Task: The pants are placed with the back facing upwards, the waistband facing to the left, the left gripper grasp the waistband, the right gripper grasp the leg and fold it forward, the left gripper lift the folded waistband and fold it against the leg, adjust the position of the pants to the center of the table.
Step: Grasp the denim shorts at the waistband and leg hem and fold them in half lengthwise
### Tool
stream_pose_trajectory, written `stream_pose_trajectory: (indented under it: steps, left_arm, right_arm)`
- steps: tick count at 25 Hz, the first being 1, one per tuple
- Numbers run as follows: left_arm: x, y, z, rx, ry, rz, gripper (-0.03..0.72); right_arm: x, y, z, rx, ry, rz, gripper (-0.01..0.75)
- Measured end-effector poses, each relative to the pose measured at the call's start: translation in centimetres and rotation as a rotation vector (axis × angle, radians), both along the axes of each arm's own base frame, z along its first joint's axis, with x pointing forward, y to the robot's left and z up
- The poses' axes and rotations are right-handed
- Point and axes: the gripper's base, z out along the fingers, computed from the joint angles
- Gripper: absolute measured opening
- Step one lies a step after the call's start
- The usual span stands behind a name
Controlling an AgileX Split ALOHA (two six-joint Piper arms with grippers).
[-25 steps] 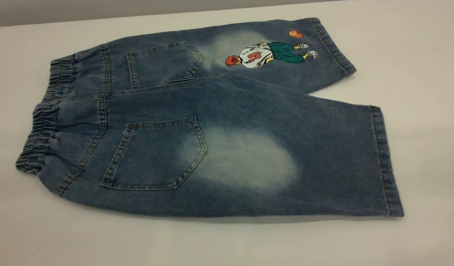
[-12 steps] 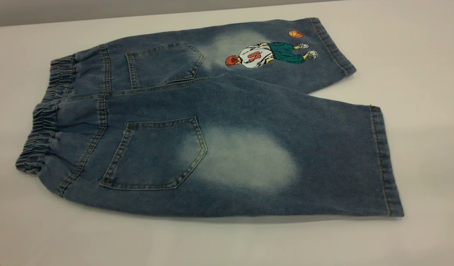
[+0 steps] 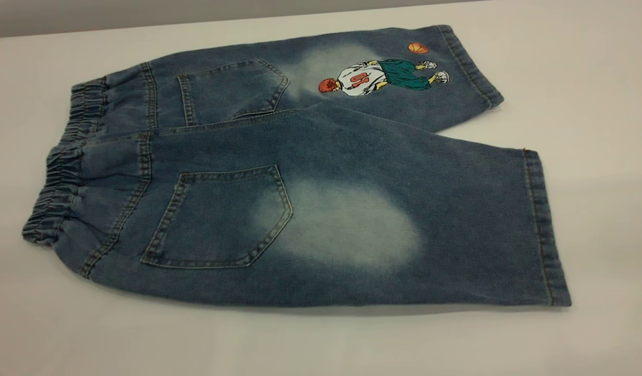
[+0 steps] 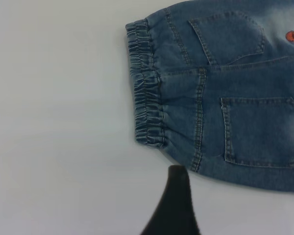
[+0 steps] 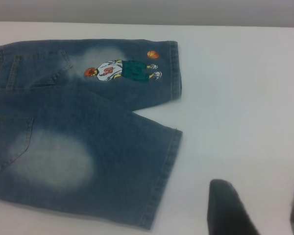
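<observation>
The pants (image 3: pixel 300 172) lie flat on the table (image 3: pixel 603 104), back pockets up. The gathered waistband (image 3: pixel 59 172) points left. The leg (image 3: pixel 446 230) with the plain pale oval patch is the near one; the far leg carries the basketball-player print (image 3: pixel 378 77). Neither gripper shows in the exterior view. In the left wrist view the left gripper (image 4: pixel 235 215) hovers over bare table just off the waistband (image 4: pixel 147 93); one black finger (image 4: pixel 175 205) shows, near the bottom centre. The right gripper (image 5: pixel 261 196) is open over bare table beside the leg's hem (image 5: pixel 164 181), holding nothing.
The table's far edge (image 3: pixel 195 23) runs behind the pants, with a grey wall beyond. Bare tabletop surrounds the pants on the near side, left and right.
</observation>
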Motion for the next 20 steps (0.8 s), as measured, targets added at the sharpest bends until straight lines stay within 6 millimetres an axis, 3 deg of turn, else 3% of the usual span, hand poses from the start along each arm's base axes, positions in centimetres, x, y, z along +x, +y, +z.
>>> stream_pose_trajectory:
  steps: [20]
  left_arm:
    - [0.0,-0.01,0.0,0.001,0.0,-0.002,0.58]
  right_arm:
    - [-0.03,0.34,0.12,0.04,-0.004,0.023,0.239]
